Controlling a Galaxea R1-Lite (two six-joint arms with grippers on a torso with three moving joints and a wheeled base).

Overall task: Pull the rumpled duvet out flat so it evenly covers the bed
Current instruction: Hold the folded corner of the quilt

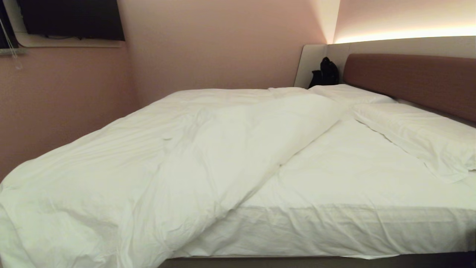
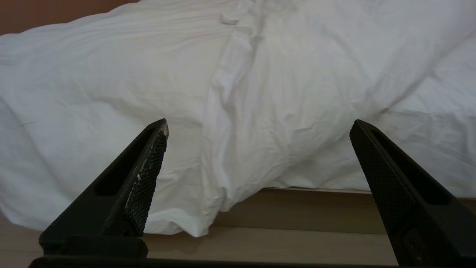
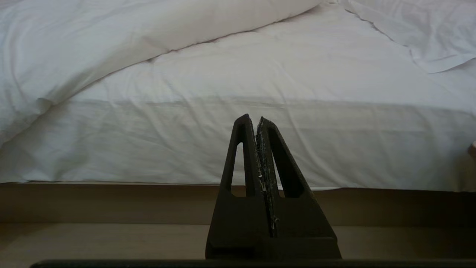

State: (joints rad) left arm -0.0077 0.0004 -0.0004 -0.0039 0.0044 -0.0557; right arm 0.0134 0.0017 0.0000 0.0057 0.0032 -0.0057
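The puffy white duvet [image 1: 156,156] lies bunched over the left half of the bed [image 1: 353,186], folded back along a diagonal and hanging over the near left edge. The bare sheet shows on the right half. Neither arm appears in the head view. My left gripper [image 2: 259,126] is open, held short of the bedside, facing the duvet's [image 2: 230,93] hanging corner with nothing between its fingers. My right gripper [image 3: 253,120] is shut and empty, facing the mattress side [image 3: 334,149], with the duvet's fold [image 3: 111,41] farther off on the bed.
Two flat pillows [image 1: 412,130] lie at the reddish-brown headboard [image 1: 412,80] on the right. A black bag [image 1: 326,72] sits in the far corner. Pink walls close the left and back. The bed's beige base [image 3: 111,201] and the floor [image 3: 93,242] show below the mattress.
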